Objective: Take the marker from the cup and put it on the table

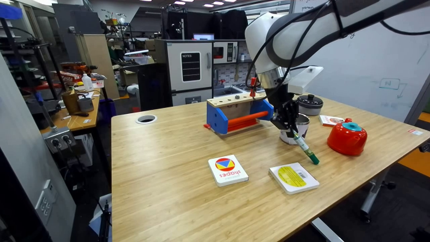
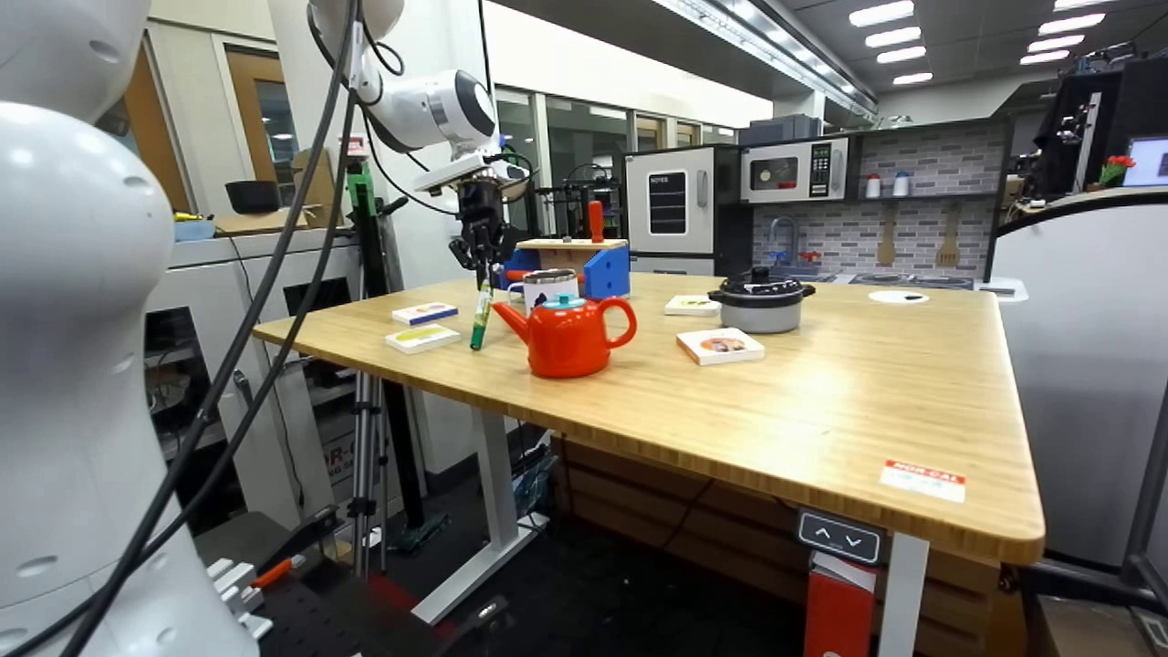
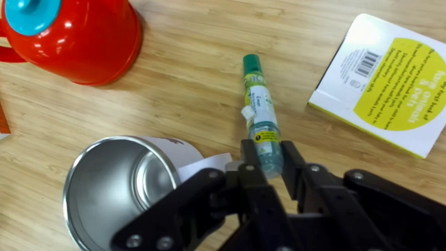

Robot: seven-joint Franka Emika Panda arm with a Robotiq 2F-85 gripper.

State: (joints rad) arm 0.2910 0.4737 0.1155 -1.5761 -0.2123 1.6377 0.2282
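Note:
My gripper (image 1: pixel 293 131) is shut on the upper, clear end of the green and white marker (image 1: pixel 305 147); both also show in an exterior view, gripper (image 2: pixel 483 272) and marker (image 2: pixel 482 315). In the wrist view the fingertips (image 3: pixel 267 148) hold the marker (image 3: pixel 260 101) from both sides. The marker is tilted, green end down, close over the table (image 1: pixel 161 188); I cannot tell if it touches. The cup (image 1: pixel 303 127), white outside with a metal inside, stands upright beside the gripper. In the wrist view the visible inside of the cup (image 3: pixel 101 195) holds nothing.
A red kettle (image 1: pixel 347 137) stands near the cup. A book with a yellow oval (image 1: pixel 294 178) and a shapes book (image 1: pixel 228 170) lie on the table. A blue toy workbench (image 1: pixel 218 117) and a black-lidded pot (image 1: pixel 309 105) stand behind.

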